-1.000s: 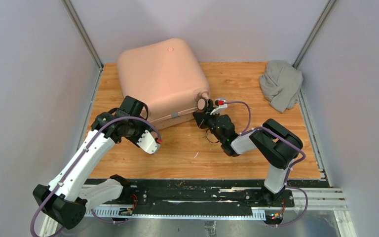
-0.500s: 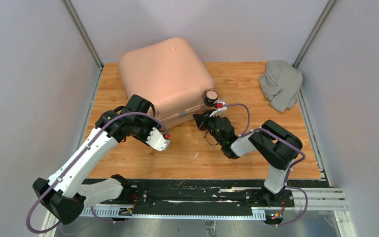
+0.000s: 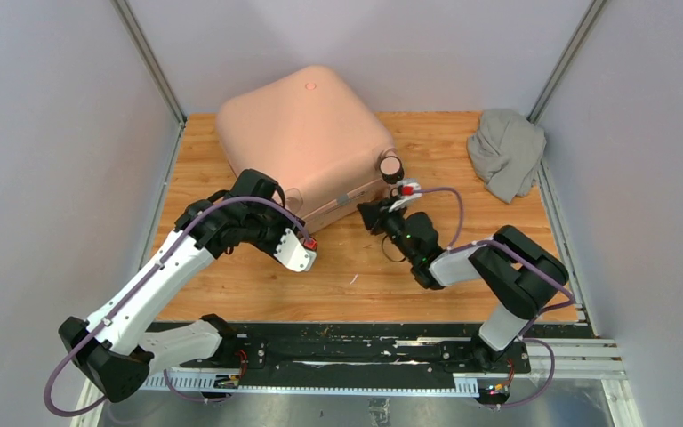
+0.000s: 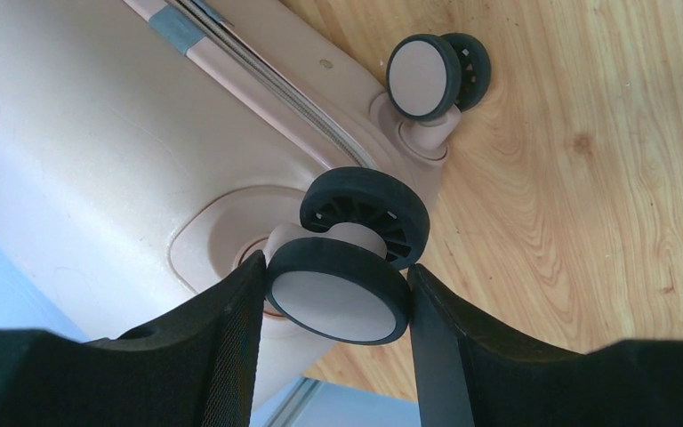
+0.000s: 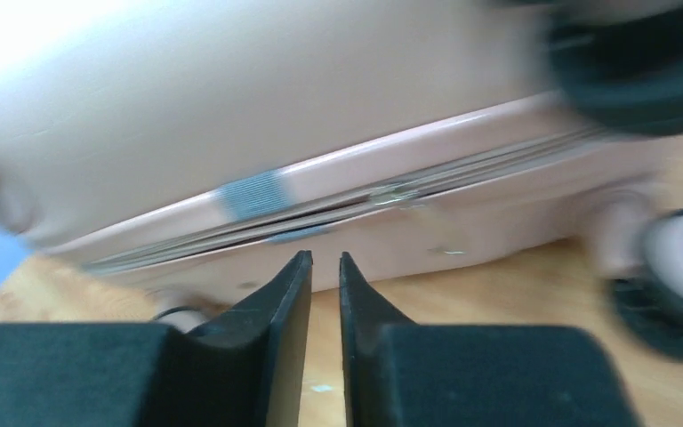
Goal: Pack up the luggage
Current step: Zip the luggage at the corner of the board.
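The pale pink luggage point(image 3: 301, 133) lies closed at the back left of the table. My left gripper point(image 3: 286, 206) is at its near left corner. In the left wrist view my left gripper point(image 4: 338, 294) is shut on a black caster wheel point(image 4: 338, 307) with a pink hub, and a second wheel point(image 4: 422, 76) shows beyond it. My right gripper point(image 3: 370, 213) is low at the luggage's near right edge, close to another wheel point(image 3: 391, 166). In the right wrist view my right gripper point(image 5: 325, 260) is nearly closed and empty, facing the shell's seam point(image 5: 258, 191).
A grey cloth bundle point(image 3: 505, 151) lies at the back right corner. Grey walls with metal posts enclose the wooden table point(image 3: 462, 267) on three sides. The arms' black base rail point(image 3: 338, 351) runs along the near edge.
The luggage has swung and shifted to the right and away, its right wheel moving back. My left gripper moved right with the wheel it holds. My right arm shifted slightly right.
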`<control>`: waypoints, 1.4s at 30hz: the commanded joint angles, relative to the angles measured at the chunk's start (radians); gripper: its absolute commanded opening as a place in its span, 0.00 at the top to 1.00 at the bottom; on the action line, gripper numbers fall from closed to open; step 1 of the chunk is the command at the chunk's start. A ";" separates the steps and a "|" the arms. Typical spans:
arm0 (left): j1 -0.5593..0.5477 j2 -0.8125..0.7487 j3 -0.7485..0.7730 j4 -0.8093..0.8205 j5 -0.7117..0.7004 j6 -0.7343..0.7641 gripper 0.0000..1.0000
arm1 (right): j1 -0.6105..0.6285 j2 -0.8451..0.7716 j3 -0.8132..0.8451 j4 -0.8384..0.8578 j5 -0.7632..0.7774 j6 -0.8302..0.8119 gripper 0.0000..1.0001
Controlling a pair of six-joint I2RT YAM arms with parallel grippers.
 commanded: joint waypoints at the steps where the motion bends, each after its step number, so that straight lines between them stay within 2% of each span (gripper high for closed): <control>1: -0.003 -0.079 0.004 0.229 -0.051 0.057 1.00 | -0.170 -0.056 -0.066 0.039 -0.089 0.018 0.66; 5: -0.004 -0.093 -0.002 0.229 -0.036 0.051 1.00 | -0.227 -0.058 -0.063 0.018 -0.193 -0.018 0.41; 7: -0.004 -0.089 0.004 0.229 -0.045 0.045 1.00 | -0.251 -0.039 -0.053 0.029 -0.242 -0.017 0.37; 14: -0.003 -0.090 0.013 0.229 -0.032 0.042 1.00 | -0.287 0.064 0.015 0.125 -0.385 0.010 0.44; 18: -0.004 -0.082 0.025 0.229 -0.029 0.029 1.00 | -0.287 0.111 0.042 0.158 -0.385 0.023 0.50; 24: -0.004 -0.083 0.006 0.222 -0.042 0.051 1.00 | -0.273 0.153 0.080 0.153 -0.378 0.019 0.53; 27: -0.004 -0.090 -0.028 0.153 -0.075 0.110 1.00 | -0.263 0.166 0.092 0.149 -0.372 0.012 0.55; 29: -0.004 -0.084 -0.060 0.117 -0.115 0.137 0.90 | -0.260 0.174 0.101 0.140 -0.369 0.011 0.57; 31: -0.004 -0.066 -0.085 0.088 -0.146 0.159 0.61 | -0.257 0.177 0.102 0.138 -0.361 0.014 0.58; 33: -0.003 -0.049 -0.093 0.082 -0.146 0.165 0.38 | -0.257 0.177 0.100 0.138 -0.357 0.019 0.59; 34: -0.004 -0.045 -0.092 0.083 -0.130 0.172 0.16 | -0.257 0.176 0.097 0.137 -0.355 0.019 0.59; 35: -0.004 -0.036 -0.086 0.085 -0.106 0.177 0.02 | -0.258 0.175 0.094 0.136 -0.353 0.018 0.59; 42: -0.004 0.109 0.014 0.089 -0.013 0.128 0.00 | -0.256 0.172 0.077 0.143 -0.350 0.024 0.59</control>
